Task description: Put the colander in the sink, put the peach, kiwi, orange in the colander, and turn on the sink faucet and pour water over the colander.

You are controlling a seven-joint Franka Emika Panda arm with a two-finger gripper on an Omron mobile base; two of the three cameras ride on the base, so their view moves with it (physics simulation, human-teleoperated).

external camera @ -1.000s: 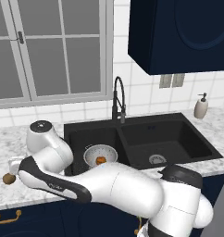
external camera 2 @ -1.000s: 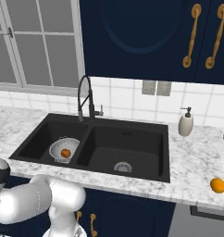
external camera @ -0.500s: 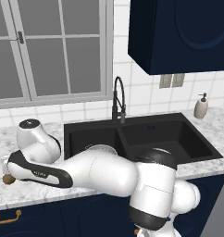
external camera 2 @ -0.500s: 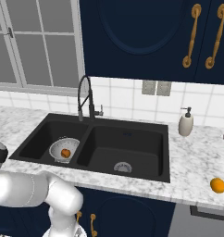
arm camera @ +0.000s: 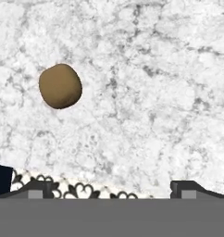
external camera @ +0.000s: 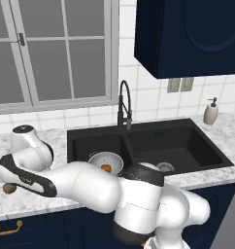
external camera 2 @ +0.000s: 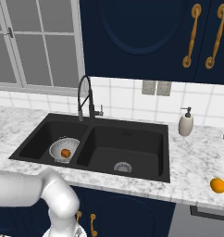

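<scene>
Your jaws were wide above the counter, with the kiwi off to one side; closing there could miss it.

We see a soap bottle on the counter at the sink's two o'clock, a window at ten, and cabinets at twelve.
</scene>
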